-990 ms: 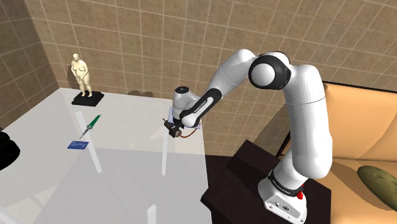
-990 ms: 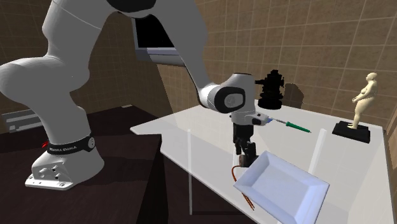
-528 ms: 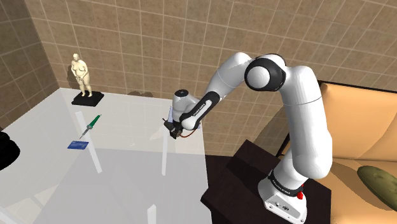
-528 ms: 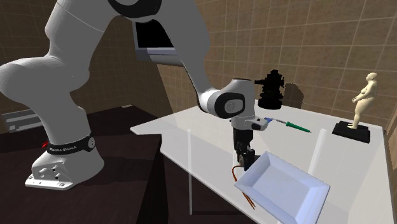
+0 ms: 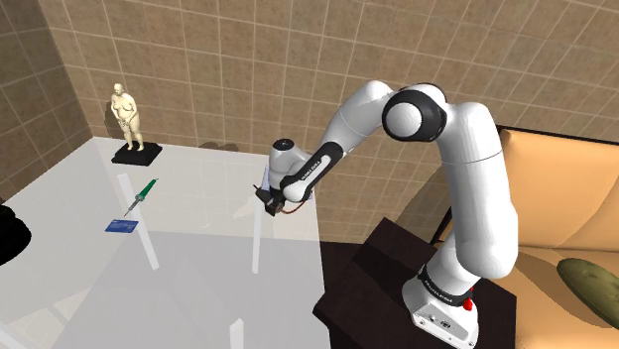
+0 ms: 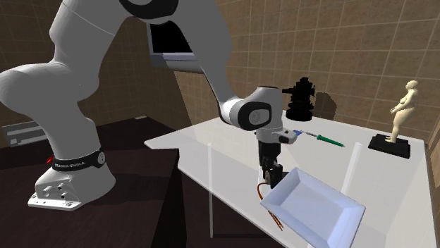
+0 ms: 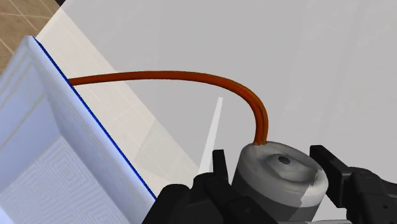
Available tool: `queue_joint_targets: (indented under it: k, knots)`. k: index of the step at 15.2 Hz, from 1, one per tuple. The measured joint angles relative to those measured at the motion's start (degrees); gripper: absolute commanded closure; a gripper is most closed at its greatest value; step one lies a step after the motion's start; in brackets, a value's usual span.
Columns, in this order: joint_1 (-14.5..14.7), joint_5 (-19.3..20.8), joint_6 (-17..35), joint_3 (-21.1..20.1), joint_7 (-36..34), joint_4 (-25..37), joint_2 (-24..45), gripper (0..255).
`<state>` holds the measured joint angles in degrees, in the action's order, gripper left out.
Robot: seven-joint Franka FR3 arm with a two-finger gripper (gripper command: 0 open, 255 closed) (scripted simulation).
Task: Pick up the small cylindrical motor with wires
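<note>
Straddling the small cylindrical motor with the pincer, black fingers open on opposite sides of its round body. The motor rests by the counter edge, just beside the white tray. Probably light, rigid, smooth-walled and prone to slipping; best squeezed mid-body, never by the limp orange wires.

Over the past second the arm has folded in slightly. In the second exterior view its wrist now sits a little lower and further toward that view's left. The gripper, open around the small grey motor, has dipped toward the table. Almost all of the shift came in the first half-second.
</note>
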<state>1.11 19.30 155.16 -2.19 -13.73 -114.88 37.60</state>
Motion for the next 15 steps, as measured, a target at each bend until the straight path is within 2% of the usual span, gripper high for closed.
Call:
queue_joint_targets:
  k: [15]
  knots:
    - [-1.61,-2.41,-6.81,-2.3,2.61,-2.83,-9.6,255]
